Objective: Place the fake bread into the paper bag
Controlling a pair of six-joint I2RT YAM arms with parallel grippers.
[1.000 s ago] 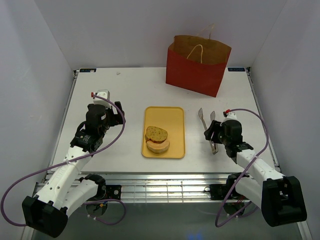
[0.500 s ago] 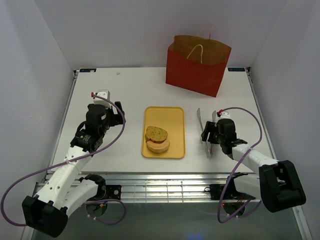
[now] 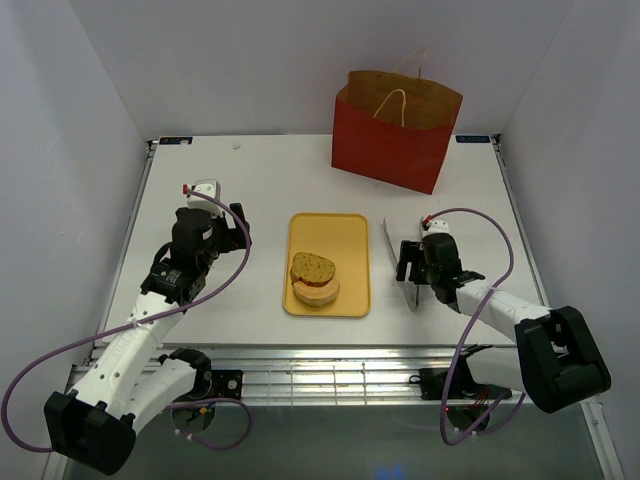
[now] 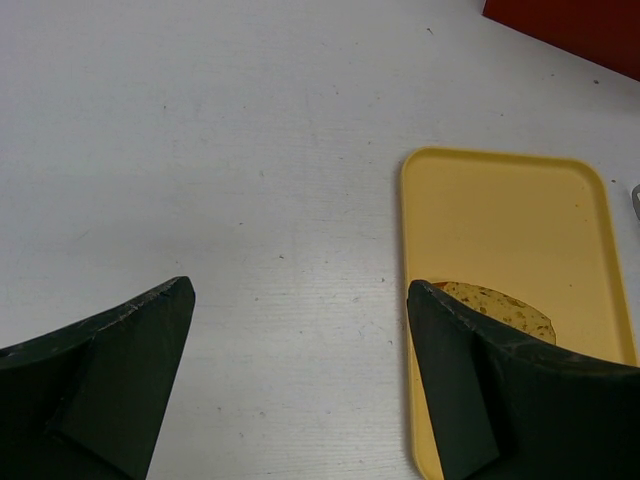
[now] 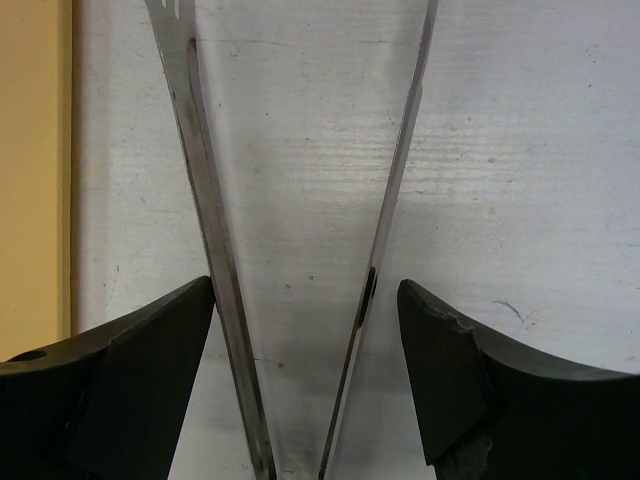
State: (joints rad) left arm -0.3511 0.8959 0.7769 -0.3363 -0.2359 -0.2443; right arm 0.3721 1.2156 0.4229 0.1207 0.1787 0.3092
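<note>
Two fake bread pieces lie on the near end of the yellow tray (image 3: 340, 235): a yellow speckled slice (image 3: 313, 267) leaning on a pinkish-tan roll (image 3: 320, 293). The red paper bag (image 3: 390, 150) stands open at the far right. My right gripper (image 3: 407, 262) straddles the long metal tongs (image 3: 388, 238) right of the tray. In the right wrist view the gripper (image 5: 305, 285) has its left finger against the left tong arm (image 5: 200, 200), with a small gap at the right arm. My left gripper (image 3: 236, 234) is open and empty left of the tray, also in its wrist view (image 4: 300, 285).
White walls close in the table on three sides. The tray's left edge (image 4: 408, 300) lies just beside my left gripper's right finger, with the speckled slice (image 4: 500, 305) behind it. The tray edge (image 5: 35, 150) also shows left of the tongs.
My right gripper has moved left toward the tray, and the tongs have shifted and turned left with it. The left arm, bread and bag have not moved.
</note>
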